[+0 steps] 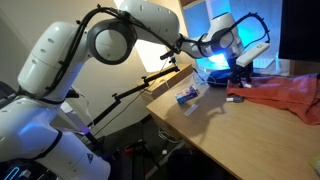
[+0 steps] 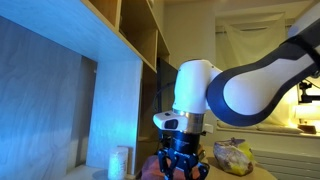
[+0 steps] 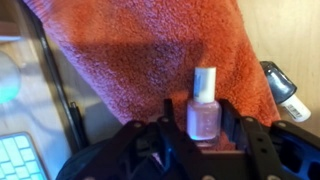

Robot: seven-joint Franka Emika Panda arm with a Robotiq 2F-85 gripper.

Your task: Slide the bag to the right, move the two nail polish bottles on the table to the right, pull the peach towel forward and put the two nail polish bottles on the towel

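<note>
One nail polish bottle (image 3: 203, 108) lying on peach towel (image 3: 150, 50) — another bottle (image 3: 283, 93) beside.

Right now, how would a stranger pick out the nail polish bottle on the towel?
Find the large peach towel. At its edge a small bottle lies on its side inside the gripper. Its pink body sets it apart from the dark-bodied bottle lying tilted beside it.

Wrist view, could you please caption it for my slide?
Claw flanks a pink nail polish bottle on its side, peach towel behind it.
</note>
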